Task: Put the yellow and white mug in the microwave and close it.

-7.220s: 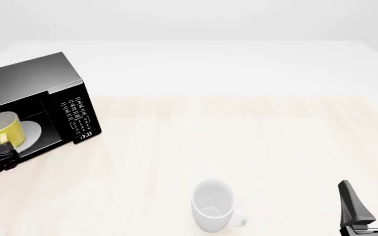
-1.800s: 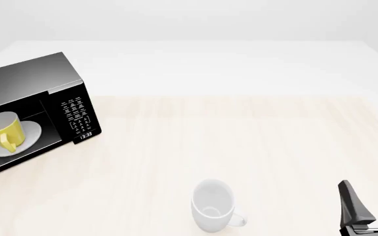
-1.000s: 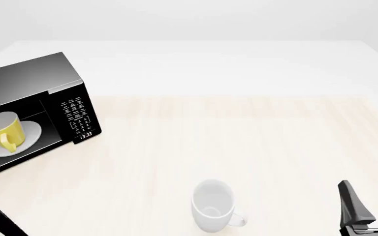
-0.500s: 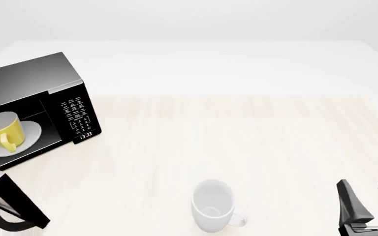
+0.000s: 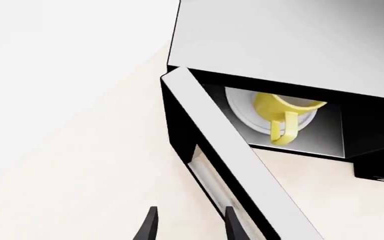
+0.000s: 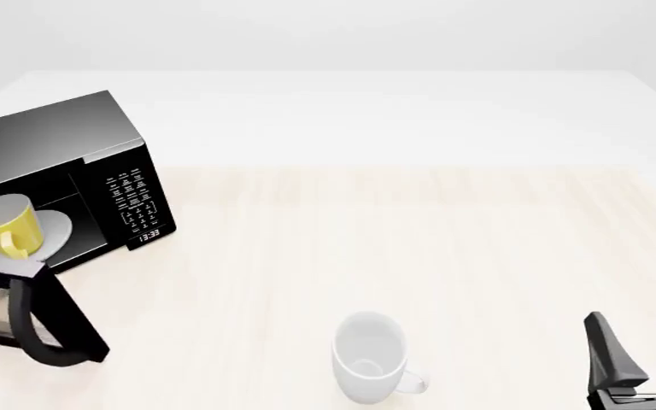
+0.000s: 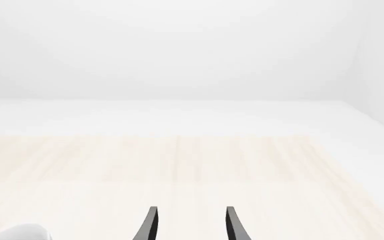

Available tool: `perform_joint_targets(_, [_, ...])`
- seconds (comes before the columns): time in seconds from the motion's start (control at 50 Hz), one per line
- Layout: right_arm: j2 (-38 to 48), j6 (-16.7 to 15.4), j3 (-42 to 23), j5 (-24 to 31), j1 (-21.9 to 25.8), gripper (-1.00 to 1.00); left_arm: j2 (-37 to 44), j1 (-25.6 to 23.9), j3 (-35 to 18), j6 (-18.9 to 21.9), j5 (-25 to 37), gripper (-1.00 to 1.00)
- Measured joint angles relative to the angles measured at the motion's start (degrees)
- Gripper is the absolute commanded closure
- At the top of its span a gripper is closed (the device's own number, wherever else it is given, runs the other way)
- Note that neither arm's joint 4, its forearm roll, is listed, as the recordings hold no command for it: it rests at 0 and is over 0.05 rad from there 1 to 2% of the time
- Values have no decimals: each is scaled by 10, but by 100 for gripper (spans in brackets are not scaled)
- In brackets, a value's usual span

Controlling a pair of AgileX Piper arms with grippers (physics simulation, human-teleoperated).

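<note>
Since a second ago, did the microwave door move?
Yes. The door has swung up from the front view's bottom-left corner toward the microwave, which stayed put. It now partly covers the opening below the yellow and white mug.

Colours and patterns, as observed.
Black microwave (image 6: 72, 162) with grey sheen on top, upper left of the front view; white keypad markings and white clock digits on black right panel. Black door (image 5: 225, 165) with pale grey reflective face in the left wrist view. Yellow outside, yellow handle, white inside on the yellow and white mug (image 6: 6, 227); round white plate (image 6: 61, 232) beneath. All-white mug (image 6: 371, 357), lower centre. Pale cream wood-grain table (image 6: 419, 239), faint lengthwise streaks; plain white far band and backdrop. Black fingers on left gripper (image 5: 188, 225) and right gripper (image 6: 644, 359).
</note>
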Motion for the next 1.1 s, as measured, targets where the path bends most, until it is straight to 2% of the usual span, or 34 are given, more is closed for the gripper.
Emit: perform_joint_targets(1.1, [0,0,0,0,0,-100,58,-91,-37,-48,-39,-100])
